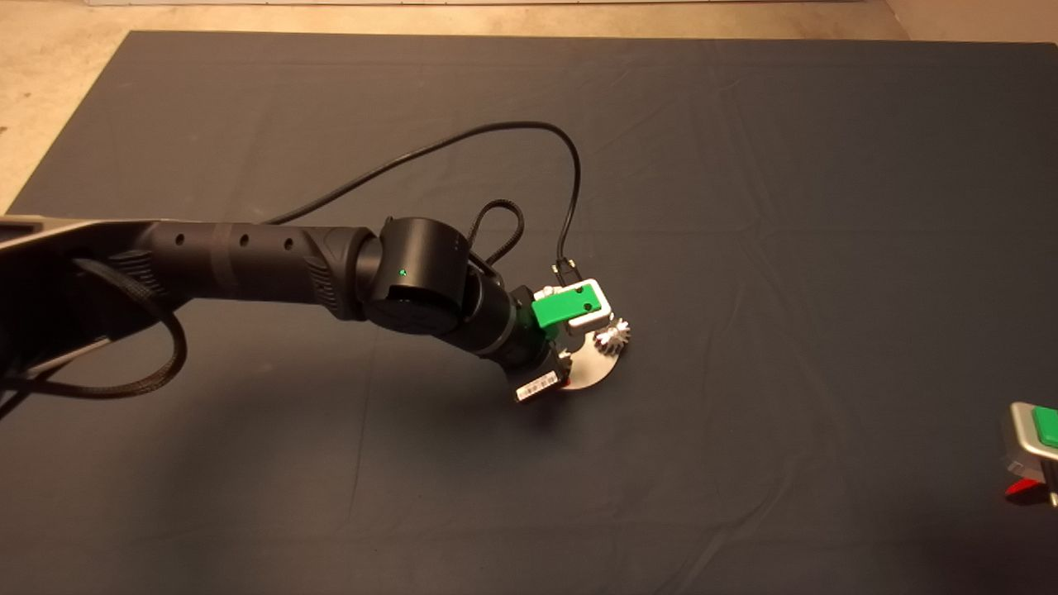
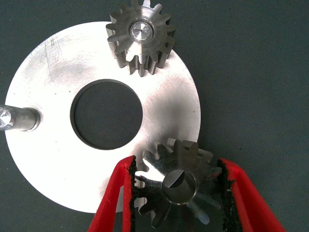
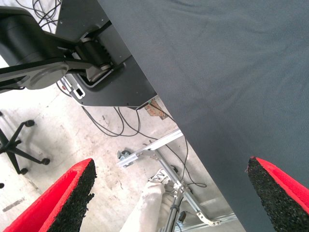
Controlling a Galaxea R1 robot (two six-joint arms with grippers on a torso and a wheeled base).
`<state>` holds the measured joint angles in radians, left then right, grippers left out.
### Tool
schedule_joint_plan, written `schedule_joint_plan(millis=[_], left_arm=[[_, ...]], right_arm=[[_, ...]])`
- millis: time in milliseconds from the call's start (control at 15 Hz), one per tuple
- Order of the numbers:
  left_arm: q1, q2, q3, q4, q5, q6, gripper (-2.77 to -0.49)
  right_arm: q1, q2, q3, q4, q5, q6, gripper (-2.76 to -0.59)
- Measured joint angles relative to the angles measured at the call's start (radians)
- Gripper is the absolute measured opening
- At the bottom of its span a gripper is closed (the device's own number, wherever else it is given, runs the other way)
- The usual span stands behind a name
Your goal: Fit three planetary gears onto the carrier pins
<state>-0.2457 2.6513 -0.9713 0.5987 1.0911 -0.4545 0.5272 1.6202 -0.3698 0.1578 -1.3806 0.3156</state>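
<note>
The flat silver disc [image 2: 48, 159] with a central hole lies on the dark mat, and it also shows in the head view [image 1: 593, 373]. One planetary gear [image 2: 140, 36] sits on a carrier pin at the disc's rim; it shows in the head view too [image 1: 613, 335]. One bare carrier pin [image 2: 17, 118] stands at the rim. My left gripper [image 2: 178, 193] is shut on a second gear [image 2: 181, 181] right over the disc's edge. I cannot tell whether that gear sits on a pin. In the head view the left gripper [image 1: 569, 347] covers part of the disc. The third gear is out of view.
My right gripper [image 1: 1033, 463] is parked at the mat's lower right edge, open, and its wrist view [image 3: 169, 193] looks past the mat's edge at the floor, cables and a metal frame. A black cable [image 1: 570, 190] loops over the mat behind the left wrist.
</note>
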Motion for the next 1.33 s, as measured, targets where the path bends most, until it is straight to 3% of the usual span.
schedule_joint_plan(millis=[333, 1000, 1333], left_arm=[[0.001, 0.0, -0.009, 0.0, -0.015, 0.027, -2.44], [0.001, -0.001, -0.009, -0.001, -0.015, 0.034, -2.45], [0.001, -0.002, -0.015, -0.006, -0.013, 0.079, -2.45]], right_arm=[[0.0, 0.0, 0.0, 0.0, 0.0, 0.0, -1.02], [0.0, 0.0, 0.0, 0.0, 0.0, 0.0, -1.02], [0.0, 0.0, 0.0, 0.0, 0.0, 0.0, -1.02]])
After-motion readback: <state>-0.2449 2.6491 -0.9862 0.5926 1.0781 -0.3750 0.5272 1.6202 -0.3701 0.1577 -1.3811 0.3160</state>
